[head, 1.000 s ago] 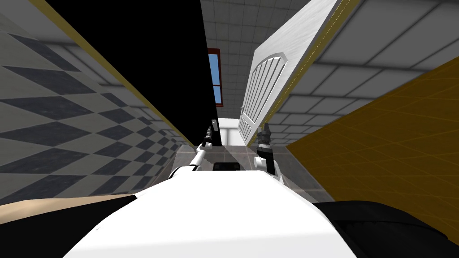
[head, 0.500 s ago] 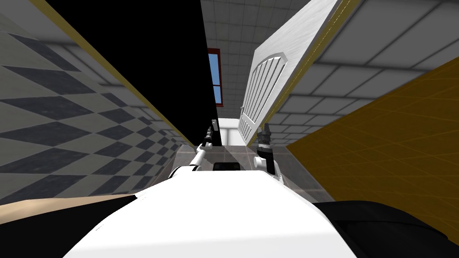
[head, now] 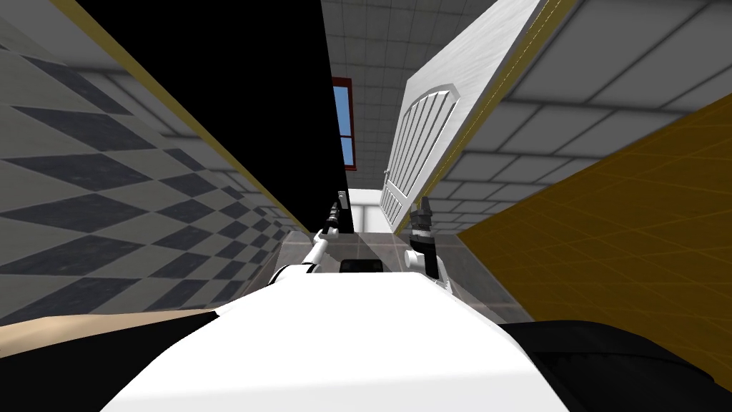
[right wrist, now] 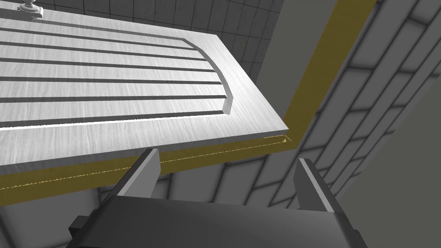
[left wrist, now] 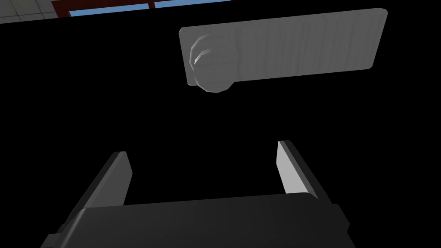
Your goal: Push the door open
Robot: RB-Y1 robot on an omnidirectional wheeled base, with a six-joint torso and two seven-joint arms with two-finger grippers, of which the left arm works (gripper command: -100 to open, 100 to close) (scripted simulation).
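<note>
- White door (head: 429, 121) ahead on the right, swung well open, long edge beside an ochre frame strip (right wrist: 321, 73); most of the swing probably done.
- Face of pale wood grain: recessed arch-topped panel cut by long straight grooves, flat border all round, small knob (right wrist: 29, 9) at the far end.
- Right gripper (right wrist: 227, 155) released, blades spread and empty, near the door's long edge; contact not discernible.
- Left gripper (left wrist: 201, 147) likewise released, holding nothing, facing a grey plate (left wrist: 301, 43) with a round faceted boss (left wrist: 211, 71), set against a black area (head: 236, 107).
- Handling, as judged: rigid slab, hinge-hung, likely weighty yet free to swing; nothing fragile. Smooth face, so thin blades liable to skid.
- Best contact, as judged: flat border toward the knob side, far from the hinges, for leverage; grooves best avoided. A push, no grasp needed.
- Around: checkered wall (head: 107, 186) left, ochre wall (head: 629, 214) right, red-framed window (head: 344, 121) beyond.
</note>
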